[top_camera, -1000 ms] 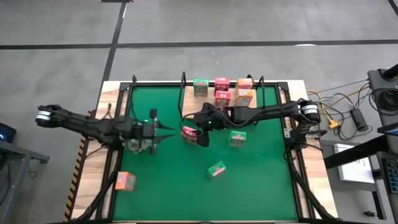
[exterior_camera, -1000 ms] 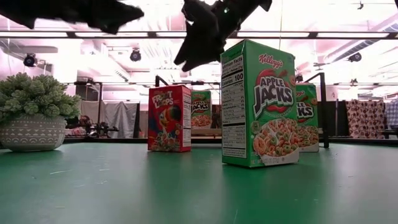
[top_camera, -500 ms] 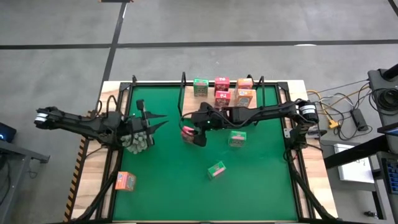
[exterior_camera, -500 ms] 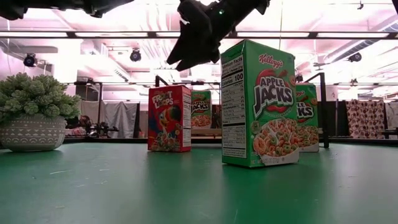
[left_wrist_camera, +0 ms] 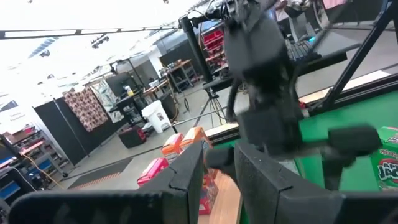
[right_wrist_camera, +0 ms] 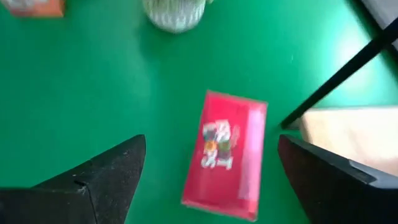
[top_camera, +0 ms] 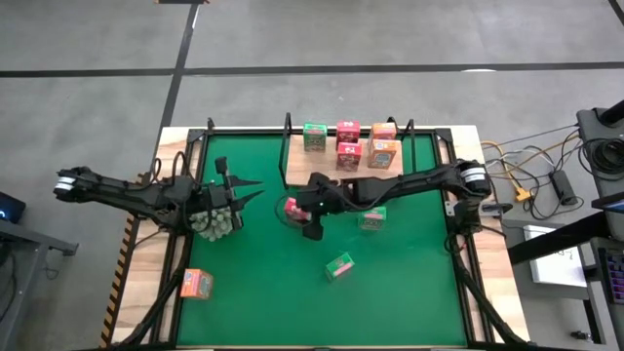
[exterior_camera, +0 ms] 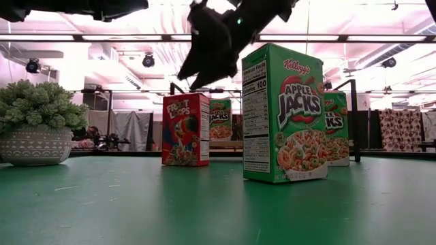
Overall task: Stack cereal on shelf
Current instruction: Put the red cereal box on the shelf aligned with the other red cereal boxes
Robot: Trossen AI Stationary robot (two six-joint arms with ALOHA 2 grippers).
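Observation:
A pink-red cereal box [top_camera: 291,207] [exterior_camera: 185,129] stands upright on the green mat, just in front of the shelf [top_camera: 330,146]. My right gripper [top_camera: 310,220] [exterior_camera: 194,75] hovers open above it; in the right wrist view the box [right_wrist_camera: 227,152] shows between the wide-spread fingers, untouched. Several cereal boxes stand on the shelf board, among them a green one [top_camera: 314,135] and an orange one [top_camera: 383,153]. Two green boxes [top_camera: 371,219] [top_camera: 339,265] and an orange one [top_camera: 196,284] rest on the mat. My left gripper [top_camera: 252,191] [left_wrist_camera: 219,180] hangs level at the left, narrowly open and empty.
A potted spiky plant [top_camera: 216,220] [exterior_camera: 37,126] sits on the mat under my left gripper. A black wire upright [right_wrist_camera: 336,81] of the shelf rises close beside the pink-red box. A big green box [exterior_camera: 285,112] stands near the low camera.
My left gripper has drawn back toward the table's left edge and rolled a little, uncovering the plant. My right gripper has sunk a little toward the pink-red box, which stands as before.

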